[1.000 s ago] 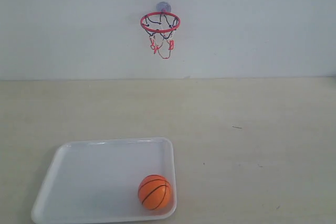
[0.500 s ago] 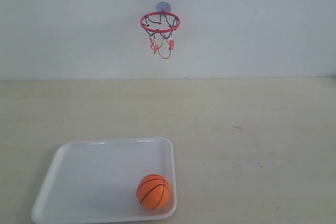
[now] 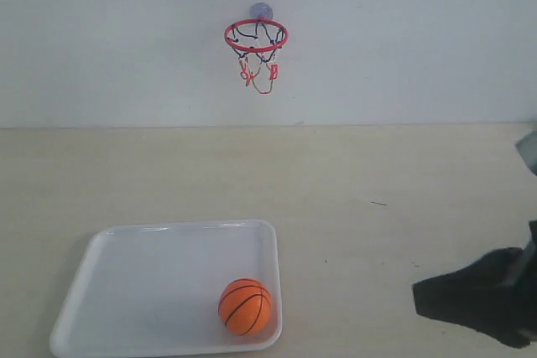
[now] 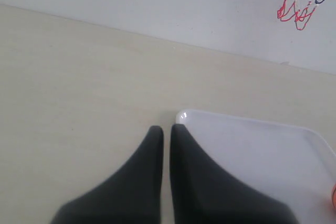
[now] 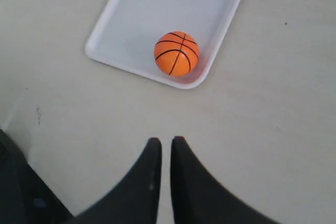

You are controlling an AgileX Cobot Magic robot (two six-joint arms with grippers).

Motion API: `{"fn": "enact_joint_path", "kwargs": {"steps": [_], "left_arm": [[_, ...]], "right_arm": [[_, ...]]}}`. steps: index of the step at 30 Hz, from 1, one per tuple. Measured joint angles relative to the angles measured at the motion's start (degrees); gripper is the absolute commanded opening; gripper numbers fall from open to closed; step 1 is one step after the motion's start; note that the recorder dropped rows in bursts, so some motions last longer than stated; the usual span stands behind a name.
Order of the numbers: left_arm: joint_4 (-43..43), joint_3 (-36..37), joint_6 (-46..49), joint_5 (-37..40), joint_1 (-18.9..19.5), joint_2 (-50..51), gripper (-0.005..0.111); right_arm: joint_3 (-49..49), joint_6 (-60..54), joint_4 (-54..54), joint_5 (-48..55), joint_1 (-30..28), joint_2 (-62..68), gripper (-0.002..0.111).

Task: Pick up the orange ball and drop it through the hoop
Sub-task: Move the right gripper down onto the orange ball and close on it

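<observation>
Left gripper (image 4: pixel 166 128) & right gripper (image 5: pixel 165 140): matte black fingers (image 4: pixel 142 182), broad at base, curving to narrow rounded tips. Ext. view: right one just a blurry black wedge.

- The surface (image 3: pixel 377 165) is pale beige and matte, and it runs back to a white wall (image 3: pixel 419 39) at 12 o'clock.
- A white tray (image 3: pixel 151 282), rectangular with rounded corners and a low raised rim, lies flat on the surface at about 7 o'clock in the exterior view.
- A thin dark fleck (image 3: pixel 379 203) marks the surface at about 2 o'clock from the tray, well apart from it.
- Fainter specks at 4 o'clock are too small to make out.
</observation>
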Motion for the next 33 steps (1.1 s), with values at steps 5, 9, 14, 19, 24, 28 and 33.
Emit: {"fn": "enact_joint_path", "kwargs": {"steps": [5,9,14,19,24,28,33], "left_arm": [[0.0,0.0,0.0,0.0,0.0,0.0,0.004],[0.0,0.0,0.0,0.0,0.0,0.0,0.004],[0.0,0.0,0.0,0.0,0.0,0.0,0.004],[0.0,0.0,0.0,0.0,0.0,0.0,0.004],[0.0,0.0,0.0,0.0,0.0,0.0,0.004],[0.0,0.0,0.0,0.0,0.0,0.0,0.004],[0.0,0.0,0.0,0.0,0.0,0.0,0.004]], "right_arm": [[-6.1,-2.7,0.0,2.0,0.2,9.3,0.046],[-10.5,-3.3,-0.2,1.6,5.3,16.0,0.046],[-16.5,-3.7,-2.6,-5.7,17.7,24.8,0.060],[-23.8,6.0,-11.2,-11.6,24.8,33.7,0.066],[-30.6,12.5,-17.5,-12.9,28.3,43.8,0.066],[-33.2,13.4,-17.8,-14.3,29.8,48.9,0.066],[-33.9,13.7,-19.0,-17.3,29.8,52.7,0.066]]}}
